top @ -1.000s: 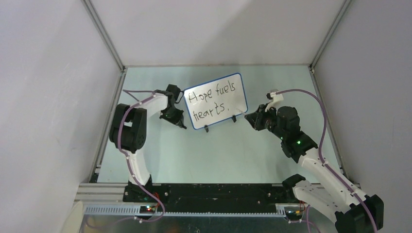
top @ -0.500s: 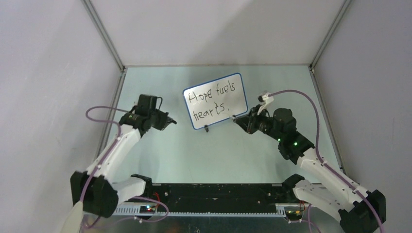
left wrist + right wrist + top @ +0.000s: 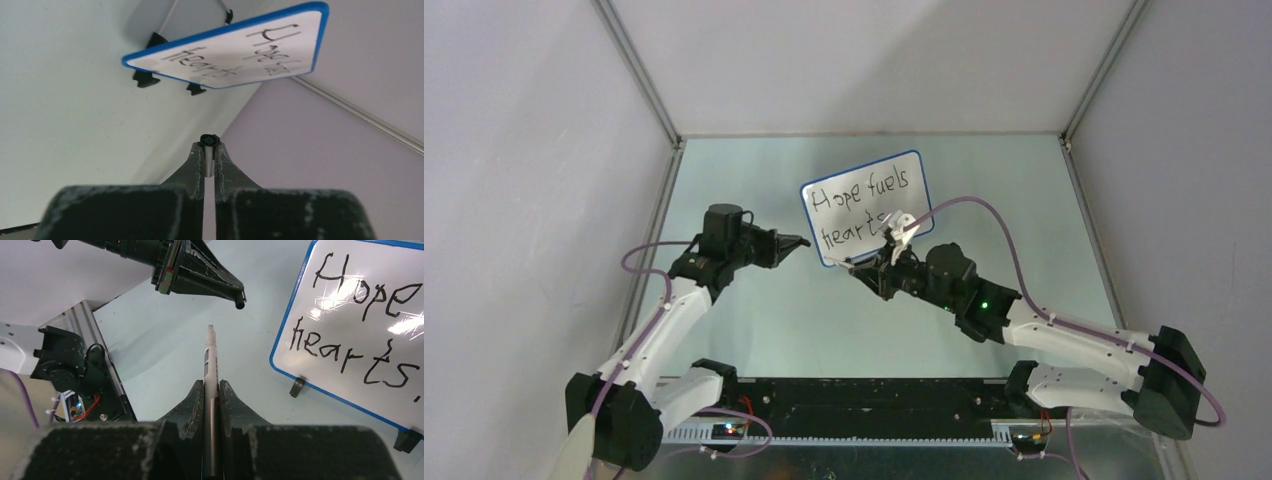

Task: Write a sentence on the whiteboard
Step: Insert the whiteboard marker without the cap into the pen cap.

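Marker pen (image 3: pixel 211 360) is pinched between the fingers of the right end effector (image 3: pixel 211 386), and its bare tip sticks out ahead of them. Straight ahead of that tip I see the left end effector (image 3: pixel 239 296), near but not touching, pointing back at it. The left one is pressed together on a small black cap (image 3: pixel 208 140), which I see end-on in its wrist camera.

The whiteboard (image 3: pixel 912 203) stands on its black clip feet (image 3: pixel 297 386) on the table (image 3: pixel 824 310). It is just beyond the right end effector and to its right side, and ahead of the left end effector, well apart from it. The sentence (image 3: pixel 849 237) "Hope fuels hearts." is on the board in two lines of thin black strokes. Neither end effector touches the board.
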You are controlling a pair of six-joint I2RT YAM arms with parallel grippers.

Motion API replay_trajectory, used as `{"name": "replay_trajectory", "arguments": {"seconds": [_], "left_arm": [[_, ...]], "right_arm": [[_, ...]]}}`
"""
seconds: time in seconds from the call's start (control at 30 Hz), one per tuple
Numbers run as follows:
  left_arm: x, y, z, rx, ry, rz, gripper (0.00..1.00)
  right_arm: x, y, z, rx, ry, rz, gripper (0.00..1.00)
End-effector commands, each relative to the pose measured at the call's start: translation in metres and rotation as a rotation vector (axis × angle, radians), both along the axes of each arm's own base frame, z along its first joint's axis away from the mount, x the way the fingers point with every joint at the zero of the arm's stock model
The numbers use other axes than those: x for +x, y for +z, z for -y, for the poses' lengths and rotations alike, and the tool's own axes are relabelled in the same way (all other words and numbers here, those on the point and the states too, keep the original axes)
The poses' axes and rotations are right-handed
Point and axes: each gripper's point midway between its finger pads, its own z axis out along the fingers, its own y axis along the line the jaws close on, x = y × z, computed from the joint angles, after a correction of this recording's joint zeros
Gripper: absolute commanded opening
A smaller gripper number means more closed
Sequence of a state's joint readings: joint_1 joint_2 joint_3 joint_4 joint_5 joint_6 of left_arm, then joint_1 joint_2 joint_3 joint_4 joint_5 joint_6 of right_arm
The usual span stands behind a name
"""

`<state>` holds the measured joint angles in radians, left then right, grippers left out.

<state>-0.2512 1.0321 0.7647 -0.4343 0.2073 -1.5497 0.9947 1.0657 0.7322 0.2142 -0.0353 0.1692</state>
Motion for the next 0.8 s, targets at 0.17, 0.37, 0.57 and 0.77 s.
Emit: {"name": "replay_trajectory", "arguments": {"seconds": [0.17, 0.37, 0.57, 0.77], "left_arm": [[-0.003, 0.026, 0.019, -0.146, -0.040, 0.048, 0.00], [-0.004, 0.032, 0.022, -0.163, -0.047, 0.060, 0.00], [-0.007, 0.031, 0.025, -0.175, -0.063, 0.052, 0.00], [-0.011, 0.033, 0.026, -0.182, -0.068, 0.055, 0.00]], "right_arm": [[0.013, 0.038, -0.018, 0.030, -0.065, 0.131, 0.00], [0.017, 0.033, -0.022, 0.000, -0.071, 0.125, 0.00], [0.023, 0.027, -0.023, -0.016, -0.084, 0.122, 0.00], [0.027, 0.025, -0.022, -0.025, -0.093, 0.120, 0.00]]}}
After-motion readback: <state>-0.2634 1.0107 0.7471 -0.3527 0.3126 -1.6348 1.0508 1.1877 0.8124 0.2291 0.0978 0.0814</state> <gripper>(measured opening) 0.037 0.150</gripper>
